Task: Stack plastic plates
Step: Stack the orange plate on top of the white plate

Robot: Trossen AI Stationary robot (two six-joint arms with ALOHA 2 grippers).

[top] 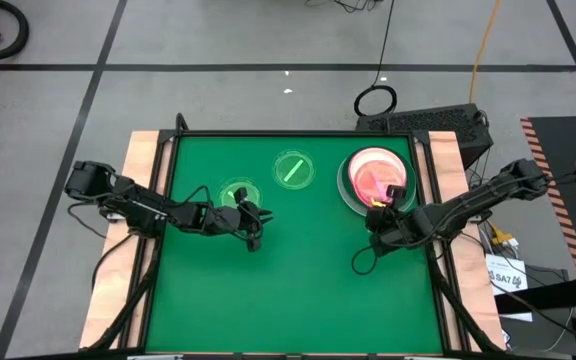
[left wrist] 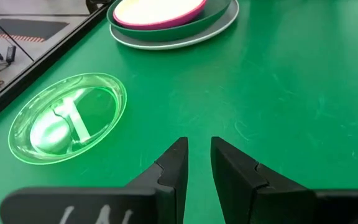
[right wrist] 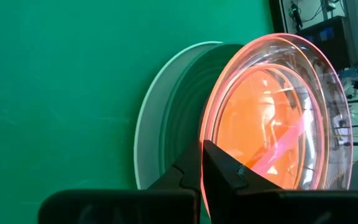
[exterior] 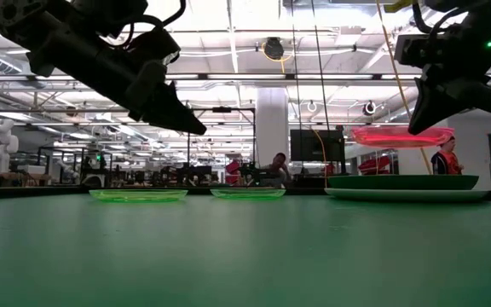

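Observation:
A translucent pink striped plate (top: pixel 368 175) hangs level in my shut right gripper (top: pixel 390 197), just above the stack of larger plates (top: pixel 344 186) at the table's far right; the low view shows a gap between the pink plate (exterior: pixel 395 136) and the stack (exterior: pixel 403 183). In the left wrist view the stack (left wrist: pixel 173 28) has cream on top, then magenta, dark green and pale blue. Two small green striped plates (top: pixel 236 193) (top: pixel 293 168) lie flat on the mat. My left gripper (top: pixel 256 218) hovers beside the nearer one, its fingers (left wrist: pixel 197 152) a narrow gap apart and empty. My right gripper pinches the pink plate's rim (right wrist: pixel 202 158) between its two fingers, at the plate's near right edge (top: pixel 388 190). The fingers come slanting down from the table's near right side. The plate is lifted clear of the stack and sits about level (exterior: pixel 433 132).
The green mat (top: pixel 298 280) is bare toward the near edge. Wooden strips (top: pixel 143 160) run along the table's left and right sides. People and equipment show in the room beyond the far edge (exterior: pixel 275 166).

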